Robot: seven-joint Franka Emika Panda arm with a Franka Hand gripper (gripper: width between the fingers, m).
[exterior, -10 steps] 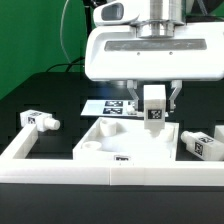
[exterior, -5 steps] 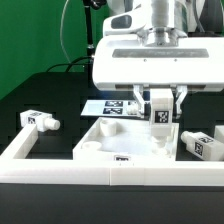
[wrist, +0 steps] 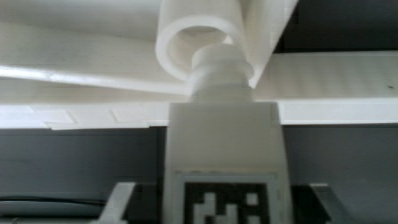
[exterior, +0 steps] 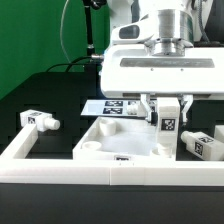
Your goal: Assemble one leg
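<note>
Claw [exterior: 167, 111] is clenched on the small white plastic leg post [exterior: 168, 125], pinching it from both sides (tagged face toward the exterior camera). You can see the post upright, hanging straight down out of the claw. Its lower end is at the corner of the large flat white square panel [exterior: 120, 141] that lies directly beneath the claw.

In the wrist view the post runs down the middle of the frame, and its narrow round tip meets the raised round collar [wrist: 201, 40] at that panel corner. I can't tell whether the tip is inside the hole or only touching the rim.

Around the claw:
- A second white tagged post [exterior: 38, 120] lies on its side on the black table [exterior: 55, 95], well apart from the claw toward the exterior view's left.
- A third white tagged post [exterior: 203, 143] also lies on its side (near the claw, lower, on the exterior view's right), just beside the panel's edge.
- The marker board [exterior: 112, 104] lies flat beyond the panel, toward the exterior view's left of the claw.
- A white raised rail [exterior: 60, 166] runs across in front of the panel, below the claw and nearer the exterior camera.
</note>
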